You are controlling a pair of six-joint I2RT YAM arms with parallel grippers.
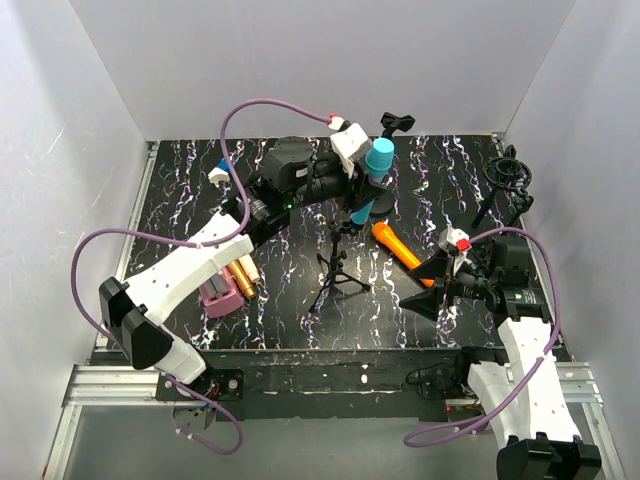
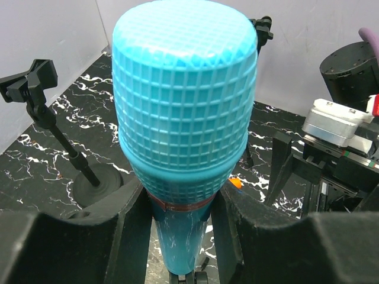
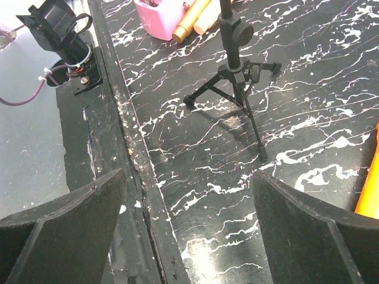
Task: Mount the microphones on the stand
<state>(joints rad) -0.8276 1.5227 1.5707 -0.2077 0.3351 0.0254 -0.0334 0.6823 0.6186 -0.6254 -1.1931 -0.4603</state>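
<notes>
Cyan microphone, orange microphone

No text, label, brand, number or sign can be read in any of the three views.
</notes>
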